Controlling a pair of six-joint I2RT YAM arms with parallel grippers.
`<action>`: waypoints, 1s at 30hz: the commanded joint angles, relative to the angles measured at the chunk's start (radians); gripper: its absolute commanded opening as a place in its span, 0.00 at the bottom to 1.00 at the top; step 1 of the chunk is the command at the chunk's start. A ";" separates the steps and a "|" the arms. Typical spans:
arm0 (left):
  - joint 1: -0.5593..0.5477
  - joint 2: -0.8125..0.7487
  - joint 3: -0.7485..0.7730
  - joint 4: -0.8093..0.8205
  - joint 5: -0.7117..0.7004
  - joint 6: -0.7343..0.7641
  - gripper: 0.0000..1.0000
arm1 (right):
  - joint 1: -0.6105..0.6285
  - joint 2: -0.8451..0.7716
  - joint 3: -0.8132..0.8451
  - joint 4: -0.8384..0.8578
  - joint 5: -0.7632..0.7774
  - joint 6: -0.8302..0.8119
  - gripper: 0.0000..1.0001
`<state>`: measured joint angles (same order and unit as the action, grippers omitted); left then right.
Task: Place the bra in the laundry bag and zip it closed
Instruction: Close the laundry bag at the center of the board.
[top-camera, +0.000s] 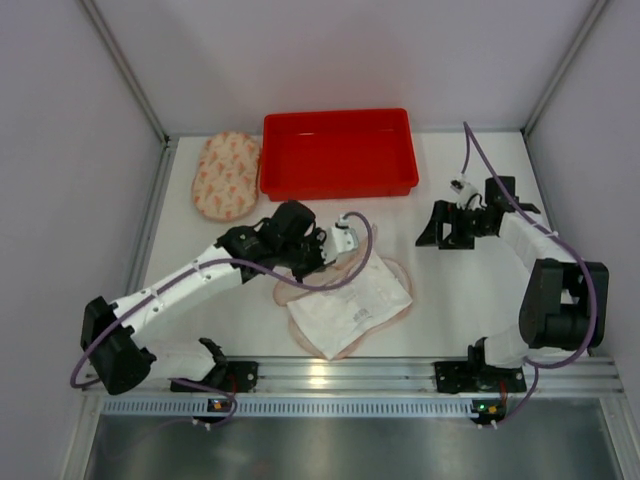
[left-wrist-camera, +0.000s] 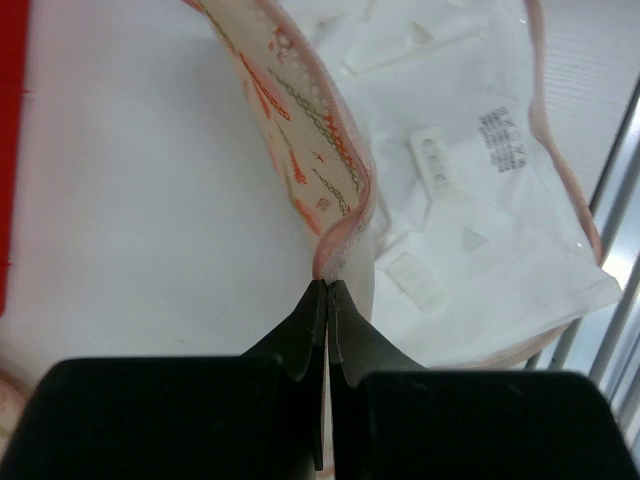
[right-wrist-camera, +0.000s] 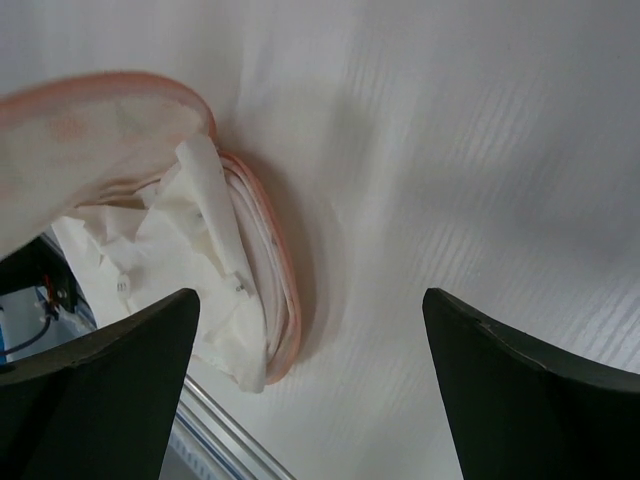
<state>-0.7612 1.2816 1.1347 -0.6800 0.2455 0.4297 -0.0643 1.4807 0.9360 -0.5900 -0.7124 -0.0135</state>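
A: What sits closest to the lens?

B: The left gripper (left-wrist-camera: 327, 292). Its two black fingers are pressed together on the pink-trimmed edge of the laundry bag (left-wrist-camera: 300, 130), and the patterned flap rises in a curve beyond the fingertips.

A: Anything crowding them?

B: Left of the fingers is bare white table (left-wrist-camera: 150, 200), with a sliver of the red tray (top-camera: 338, 152) at the far left edge. Right of them lies the bra (left-wrist-camera: 470, 200), and past it the metal rail (left-wrist-camera: 610, 300).

A: And the other arm?

B: The right gripper (right-wrist-camera: 310, 300) hangs over the table with its fingers spread wide and nothing between them. The bag lies off to the left, partly behind its left finger.

A: What can't you make out?

B: The zip; I cannot find it in any view. The left arm covers the bag's far edge from above, and the lifted flap blurs at the top of the right wrist view.

A: Is the bra in the bag?

B: It lies crumpled inside the bag's pink rim, under the raised flap, with one white corner poking past the rim toward the rail. A patterned oval pouch (top-camera: 227, 175) lies just beside the tray.
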 joint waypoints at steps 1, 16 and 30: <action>-0.107 -0.016 -0.081 0.039 -0.041 0.011 0.00 | -0.022 0.024 0.079 0.012 -0.015 0.007 0.94; -0.506 0.277 -0.176 0.338 -0.195 -0.273 0.00 | -0.002 0.072 0.072 0.058 -0.073 0.050 0.84; -0.506 0.208 -0.044 0.126 -0.181 -0.216 0.00 | 0.001 0.072 0.023 0.030 -0.033 -0.036 0.69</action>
<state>-1.2667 1.5082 1.0245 -0.5034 0.0227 0.2348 -0.0673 1.5742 0.9234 -0.5865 -0.7464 -0.0315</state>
